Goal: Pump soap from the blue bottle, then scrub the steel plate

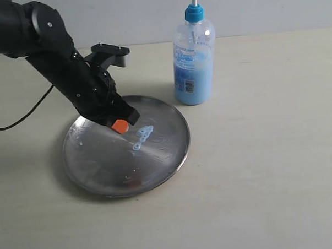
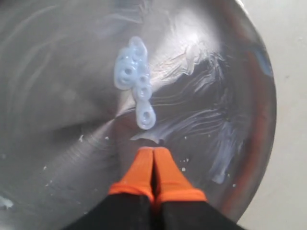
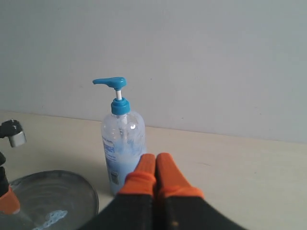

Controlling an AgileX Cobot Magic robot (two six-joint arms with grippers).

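The steel plate (image 1: 101, 166) lies on the table at centre-left, with a pale blue squiggle of soap (image 1: 143, 137) near its middle. My left gripper (image 1: 120, 126) is shut and empty, its orange tips low over the plate just left of the soap. In the left wrist view the soap (image 2: 135, 81) lies just beyond the closed gripper (image 2: 154, 150), among whitish smears on the plate (image 2: 57, 96). The blue bottle (image 1: 193, 60) stands upright behind the plate's right rim. In the right wrist view my right gripper (image 3: 156, 157) is shut and empty, with the bottle (image 3: 122, 143) just beyond it.
A black cable (image 1: 22, 117) trails across the table at far left. The left arm's black body (image 1: 52, 52) reaches in from the upper left. Bare beige table (image 1: 266, 153) stretches to the right and front of the plate. A pale wall (image 3: 192, 57) stands behind the bottle.
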